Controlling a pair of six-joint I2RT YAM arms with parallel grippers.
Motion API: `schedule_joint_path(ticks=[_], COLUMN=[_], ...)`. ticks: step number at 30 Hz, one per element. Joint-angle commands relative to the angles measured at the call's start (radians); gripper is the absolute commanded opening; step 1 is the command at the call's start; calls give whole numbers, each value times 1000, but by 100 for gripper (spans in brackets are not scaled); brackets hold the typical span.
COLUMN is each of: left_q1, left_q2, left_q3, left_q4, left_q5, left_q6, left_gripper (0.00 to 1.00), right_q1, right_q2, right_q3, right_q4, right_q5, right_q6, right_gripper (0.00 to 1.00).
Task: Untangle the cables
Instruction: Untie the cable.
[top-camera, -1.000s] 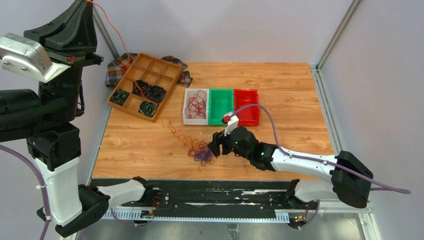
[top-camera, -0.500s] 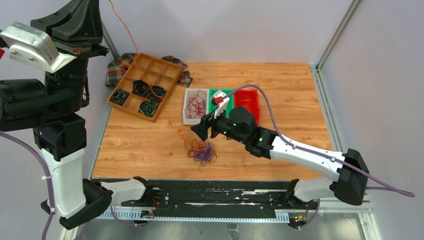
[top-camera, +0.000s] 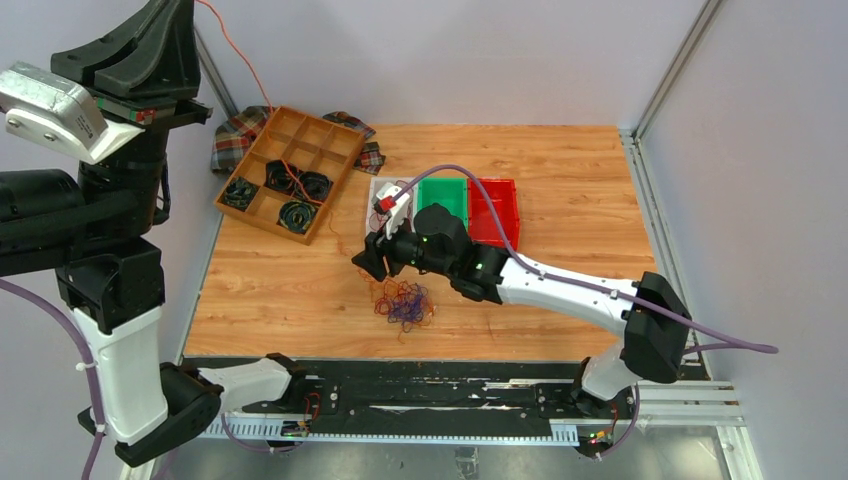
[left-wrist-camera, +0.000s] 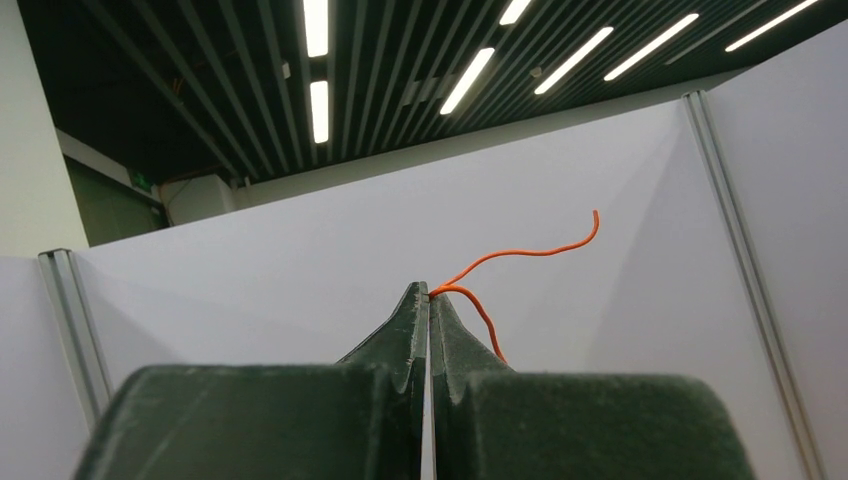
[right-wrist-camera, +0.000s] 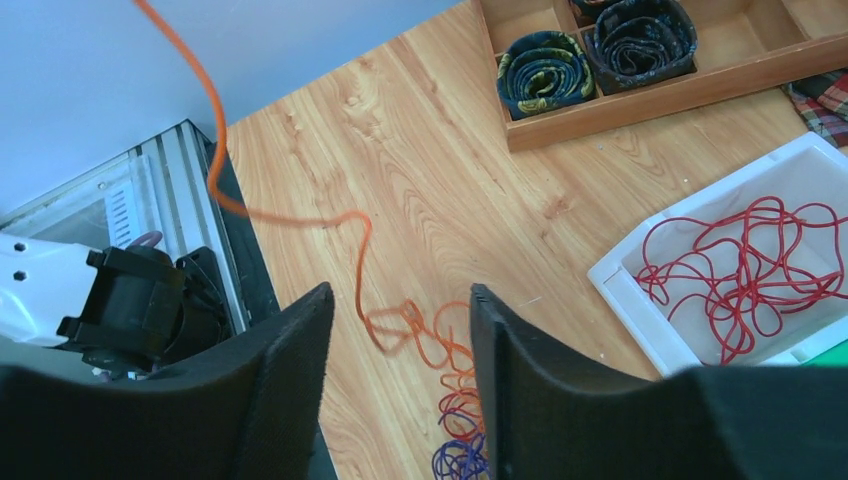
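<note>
Currently, left tool (left-wrist-camera: 428, 297) is raised high, jaws pinched shut on the orange cable (left-wrist-camera: 520, 250), which trails down to the clump of cables (top-camera: 403, 302) lying on the wooden surface (top-camera: 560, 170). Right tool (right-wrist-camera: 398, 335) hangs above that clump, jaws parted, gripping nothing. Red cables (right-wrist-camera: 745, 265) lie in the white bin (right-wrist-camera: 632, 300).

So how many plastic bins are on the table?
3, in a row mid-table: white bin on the left, partly covered from above; green bin in the middle; red bin on the right.
</note>
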Motion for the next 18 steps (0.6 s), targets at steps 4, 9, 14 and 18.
schedule_joint_path(ticks=[4,9,14,18], left_q1=[-7,-8,-7,-7], left_q2=[-24,-29,-58,-153], left_q3=[-23,-20,-51,-218], left_q4=[-32,-38,-67,-91], left_q5=[25,30,25,13], left_q6=[19,24,23,-2], left_gripper=[0,0,0,1], right_q1=[8,8,5,-9], right_q2=[51,71,33,-53], right_q3=[88,96,86,45], right_q4=[4,3,-16,-15], right_q5=[-35,-34,25,85], right_q6=[-5,-3,-2,0], right_gripper=[52,49,2,1])
